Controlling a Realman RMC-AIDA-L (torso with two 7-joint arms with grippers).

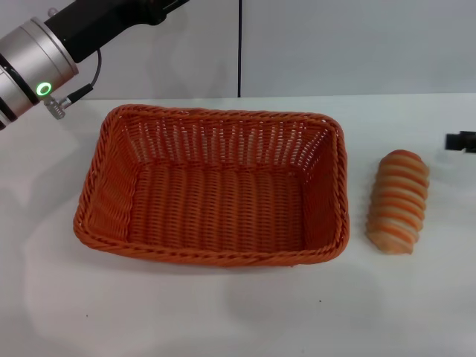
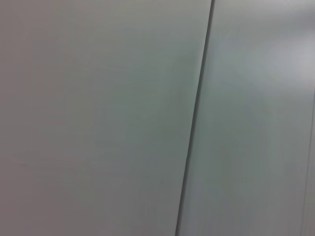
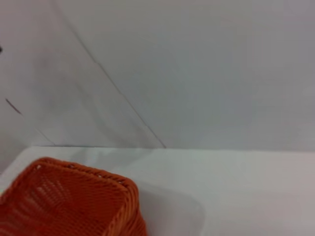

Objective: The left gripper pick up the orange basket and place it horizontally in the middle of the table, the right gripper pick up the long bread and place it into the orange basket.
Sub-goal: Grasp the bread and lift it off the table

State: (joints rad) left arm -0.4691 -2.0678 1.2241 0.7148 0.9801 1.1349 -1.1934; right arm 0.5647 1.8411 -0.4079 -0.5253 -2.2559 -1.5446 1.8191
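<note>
**Basket in place, bread waiting beside it**

At the far left of the head view, the left arm (image 1: 33,63) is raised above the back corner of the counter (image 1: 223,312), with its green ring light on. The left gripper itself is out of the picture, and its wrist camera shows only the wall, so I cannot tell how its fingers stand.

In the middle, the orange basket (image 1: 216,197) lies flat on the counter with its long side across, open and empty. It looks light and stiff, and the braided rim is the natural place to take it.

Just beside its right end, apart from it, lies the long bread (image 1: 399,201), its length pointing away from the robot. It is probably soft and light, so a gentle grasp across the narrow middle should suit it.

At the right edge, a small black part, maybe the right gripper (image 1: 461,141), is near the bread; its opening cannot be judged.
</note>
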